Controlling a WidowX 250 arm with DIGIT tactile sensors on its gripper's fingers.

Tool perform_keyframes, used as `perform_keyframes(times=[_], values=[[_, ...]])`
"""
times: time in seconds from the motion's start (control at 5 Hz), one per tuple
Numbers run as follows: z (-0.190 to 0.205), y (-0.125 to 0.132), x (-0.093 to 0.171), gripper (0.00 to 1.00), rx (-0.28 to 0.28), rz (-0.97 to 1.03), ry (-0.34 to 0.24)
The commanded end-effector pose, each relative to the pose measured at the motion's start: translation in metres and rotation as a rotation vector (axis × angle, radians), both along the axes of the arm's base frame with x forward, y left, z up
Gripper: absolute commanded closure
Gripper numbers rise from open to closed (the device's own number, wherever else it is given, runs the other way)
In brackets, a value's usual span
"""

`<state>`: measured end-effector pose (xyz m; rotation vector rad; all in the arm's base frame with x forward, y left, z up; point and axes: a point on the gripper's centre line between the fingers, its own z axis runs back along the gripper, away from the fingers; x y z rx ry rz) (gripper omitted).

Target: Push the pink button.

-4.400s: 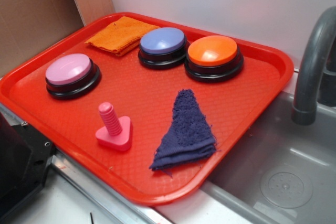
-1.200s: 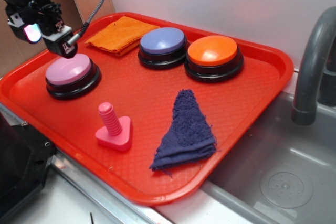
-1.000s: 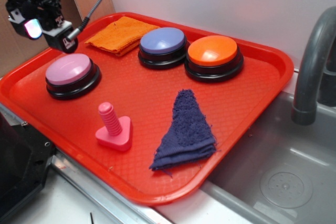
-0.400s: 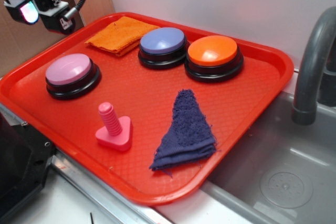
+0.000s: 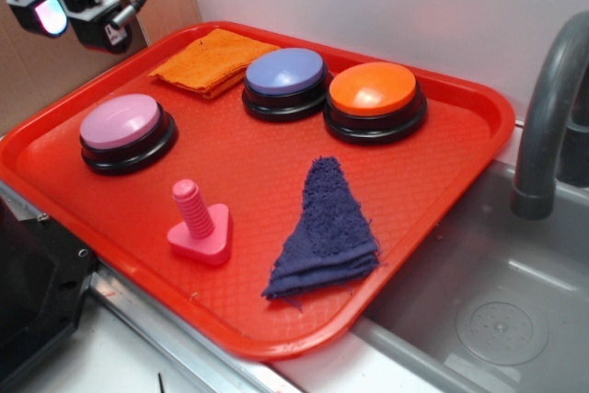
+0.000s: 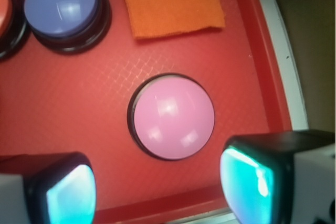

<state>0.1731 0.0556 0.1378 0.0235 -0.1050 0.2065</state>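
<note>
The pink button (image 5: 120,121), a pale pink dome on a black ring, sits at the left of the red tray (image 5: 248,167). My gripper (image 5: 74,25) hangs in the air above and to the left of it, near the tray's left edge, not touching it. In the wrist view the pink button (image 6: 173,116) lies below and ahead of the gripper (image 6: 160,190). The two glowing fingers (image 6: 68,192) stand wide apart with nothing between them, so the gripper is open.
A lavender-blue button (image 5: 285,71) and an orange button (image 5: 373,89) stand at the tray's back, with an orange cloth (image 5: 213,60) to their left. A bright pink peg (image 5: 198,223) and a dark blue cloth (image 5: 327,232) lie in front. A sink (image 5: 497,319) and faucet (image 5: 548,117) are at right.
The gripper has come down into view, and now hangs above and to the left of the pink button. The objects on the tray have not moved.
</note>
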Motion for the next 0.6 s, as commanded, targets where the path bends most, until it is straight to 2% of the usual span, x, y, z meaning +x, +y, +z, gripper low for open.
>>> perform_keyframes(times=[0.0,0.2,0.4], values=[[0.0185,-0.003,0.0043,0.0,0.055,-0.019,-0.065],[0.0169,-0.0067,0.0033,0.0,0.037,-0.049,-0.08],[0.0104,-0.0095,0.003,0.0,0.066,-0.089,-0.063]])
